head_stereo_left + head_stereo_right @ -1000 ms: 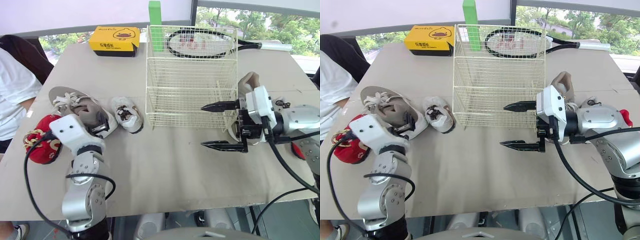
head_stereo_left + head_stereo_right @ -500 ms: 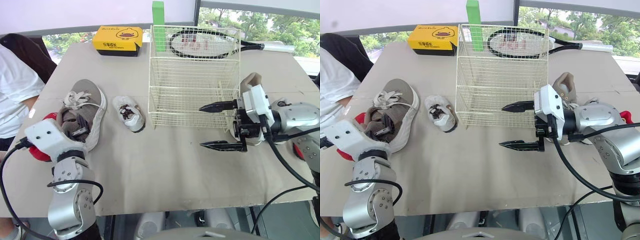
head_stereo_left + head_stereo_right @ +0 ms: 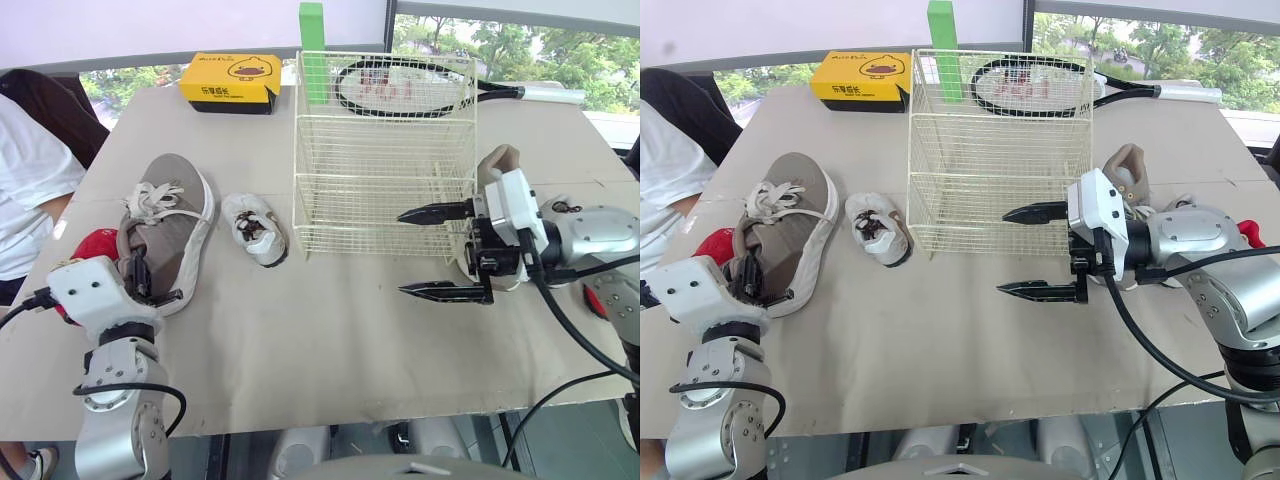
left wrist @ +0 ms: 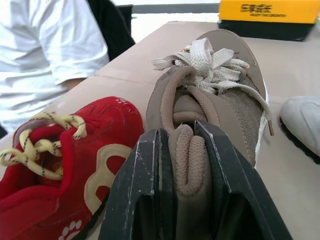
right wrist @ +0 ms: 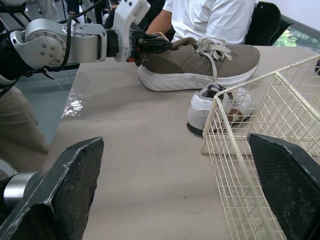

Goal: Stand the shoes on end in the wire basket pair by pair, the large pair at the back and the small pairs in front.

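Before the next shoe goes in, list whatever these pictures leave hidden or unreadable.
1. second large grey shoe: head views, the right arm covers all but one end.
2. red shoe: head views, the left arm covers most of it.
3. red thing beyond the right arm: barely shows, so I cannot tell what it is.
4. grey shoe held by the left hand: left wrist view, the fingers cover only the sides of the gripped part.
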Motion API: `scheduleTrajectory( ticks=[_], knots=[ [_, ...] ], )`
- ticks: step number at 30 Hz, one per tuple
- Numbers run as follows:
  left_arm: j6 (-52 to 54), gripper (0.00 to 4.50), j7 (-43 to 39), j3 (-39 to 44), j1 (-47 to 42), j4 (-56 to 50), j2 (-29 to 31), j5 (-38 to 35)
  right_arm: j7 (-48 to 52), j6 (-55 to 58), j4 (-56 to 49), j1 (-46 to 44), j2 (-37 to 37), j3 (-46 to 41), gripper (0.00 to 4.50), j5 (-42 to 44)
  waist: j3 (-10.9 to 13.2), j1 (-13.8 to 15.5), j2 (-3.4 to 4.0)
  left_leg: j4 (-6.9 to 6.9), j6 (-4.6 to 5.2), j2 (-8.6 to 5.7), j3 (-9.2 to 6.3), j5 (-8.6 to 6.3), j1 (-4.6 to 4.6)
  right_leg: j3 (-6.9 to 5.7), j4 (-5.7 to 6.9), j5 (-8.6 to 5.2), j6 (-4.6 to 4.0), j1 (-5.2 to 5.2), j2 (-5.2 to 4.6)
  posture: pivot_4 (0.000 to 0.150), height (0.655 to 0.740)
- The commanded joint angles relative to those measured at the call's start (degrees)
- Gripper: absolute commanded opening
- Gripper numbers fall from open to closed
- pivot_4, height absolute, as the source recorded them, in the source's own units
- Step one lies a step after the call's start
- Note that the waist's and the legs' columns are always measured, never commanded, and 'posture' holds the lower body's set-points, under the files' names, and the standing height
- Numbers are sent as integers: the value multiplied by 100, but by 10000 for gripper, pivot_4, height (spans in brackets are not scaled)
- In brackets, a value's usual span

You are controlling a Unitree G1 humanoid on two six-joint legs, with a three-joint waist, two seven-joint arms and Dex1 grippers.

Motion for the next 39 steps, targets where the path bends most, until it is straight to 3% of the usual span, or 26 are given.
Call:
scheduleTrajectory(
  ticks=[1, 9, 13, 16, 25, 33, 39],
  knots=[
    [-534, 4848, -432, -12, -12, -397, 141, -98, -9, -43, -127, -61, 30, -14, 45000, 56, 1, 6, -1, 0, 0, 0, 0, 0, -2, -1, -2, -1, -2, 0, -2, 1500, 7400],
    [-895, 4841, -630, 163, -1299, -536, 842, -88, -156, -163, 290, -485, 293, -97, 45000, -40, 11, 21, -21, 3, -1, -8, -17, 1, -14, -22, -4, 3, 4, -2, -11, 1500, 7400],
    [-860, 4731, -827, -50, -1980, -550, 1174, -121, -541, -198, 879, -1173, 611, -214, 45000, -187, 13, -29, -21, 2, -1, -10, -7, 1, -17, -11, -3, 11, 16, -11, -8, 1500, 7400],
    [-1039, 4580, -1455, -408, -2314, -447, 1566, -211, -325, -203, 1739, -2206, 678, -209, 45000, -236, 21, -34, -14, -10, -4, -8, -5, 2, -14, -8, -1, 10, 16, -17, -7, 1500, 7400],
    [-2094, 4572, -2957, -954, -3442, 524, 2272, -353, 960, -2490, 4977, -5254, 889, 971, 45000, -2408, 27, -105, -3, -24, -43, -9, 3, 26, -98, -4, 10, 14, 14, -117, 24, 1500, 7400],
    [-3053, 4568, -3652, -1477, -3623, 751, 2336, 38, 1650, -4173, 7013, -6310, 1485, 1581, 45000, -3620, 27, -181, -3, -38, -43, -7, 34, 26, -122, -1, 16, 15, 16, -165, 11, 1500, 7400],
    [-3452, 4560, -3806, -1550, -3560, 842, 2325, 292, 1797, -3985, 7803, -6698, 1824, 1590, 45000, -4002, 28, -177, -1, -31, -66, 6, 15, 39, -157, -17, 47, 15, 15, -209, 15, 1500, 7400]
  ],
)
